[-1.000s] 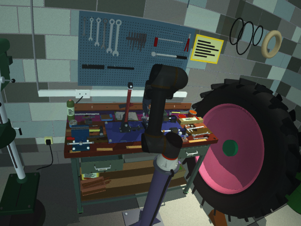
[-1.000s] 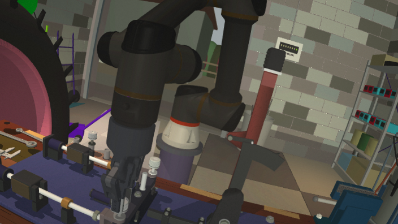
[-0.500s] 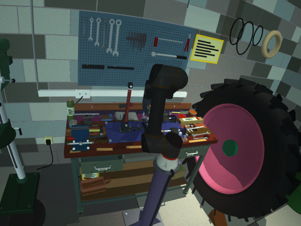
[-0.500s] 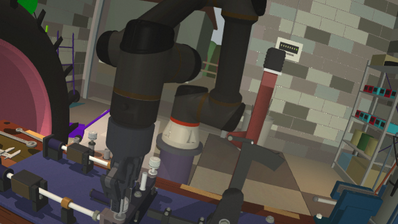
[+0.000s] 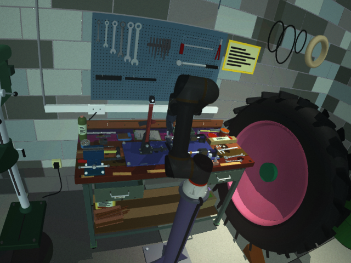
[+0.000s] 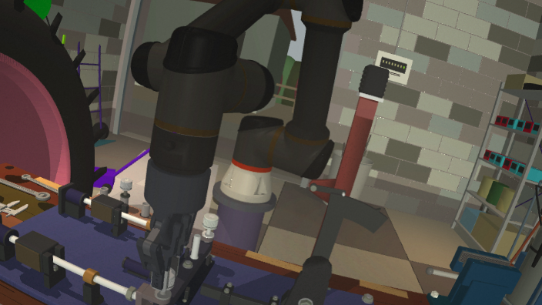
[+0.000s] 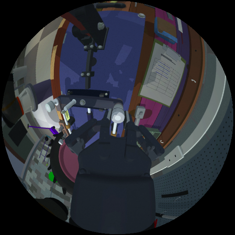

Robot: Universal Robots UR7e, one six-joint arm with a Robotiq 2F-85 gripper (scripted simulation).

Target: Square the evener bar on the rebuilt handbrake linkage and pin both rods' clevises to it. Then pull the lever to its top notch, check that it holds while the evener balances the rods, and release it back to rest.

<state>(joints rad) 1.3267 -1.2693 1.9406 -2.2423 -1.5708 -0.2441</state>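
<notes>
My gripper [image 7: 116,122] [image 6: 163,279] points down over the near end of the dark evener bar [image 7: 87,102] [image 6: 192,269] on the blue base plate. A knurled-head clevis pin [image 7: 117,114] stands between its fingers, set into the bar end where a white rod [image 6: 90,274] meets it. Another knurled pin [image 6: 210,222] [image 7: 50,106] stands at the bar's other end, beside a plain white pin [image 6: 196,245]. The red handbrake lever [image 6: 360,134] [image 5: 149,121] stands upright at its pivot. The gripper is open around the clevis pin.
The second rod with its guide blocks [image 6: 109,210] runs just behind my gripper. A clipboard [image 7: 163,74] lies on the magenta mat beyond the plate. A blue vise [image 5: 95,158] sits at the bench's left end, and a large tractor tyre [image 5: 283,175] stands to the right.
</notes>
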